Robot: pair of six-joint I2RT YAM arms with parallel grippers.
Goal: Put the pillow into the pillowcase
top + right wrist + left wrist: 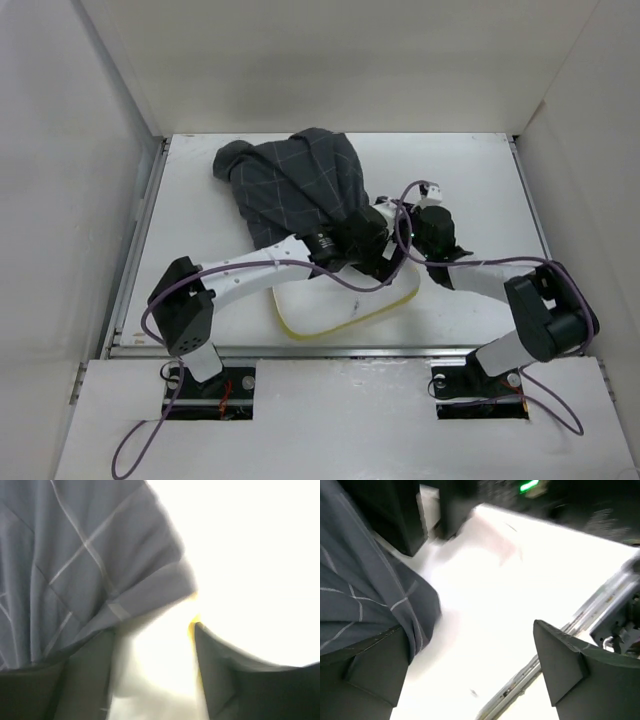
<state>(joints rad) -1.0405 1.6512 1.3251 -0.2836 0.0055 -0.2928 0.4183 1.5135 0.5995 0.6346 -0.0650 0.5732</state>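
Note:
The dark grey checked pillowcase [295, 185] lies bunched at the back middle of the table. The white pillow [340, 305] with its yellow piped edge sticks out of it towards the front, with both wrists over it. My left gripper [372, 262] is open; in the left wrist view [465, 627] pillowcase cloth [365, 595] hangs against its left finger, and white surface and part of the metal rail show between the jaws. My right gripper [412, 252] is open; in the right wrist view [150, 627] the pillow [155, 665] bulges between the jaws, its yellow piping [193, 625] touches the right finger, and the pillowcase [75, 565] covers the left finger.
White walls enclose the table on the left, back and right. A metal rail [330, 350] runs along the table's front edge and also shows in the left wrist view [580, 617]. Purple cables loop from both arms over the pillow.

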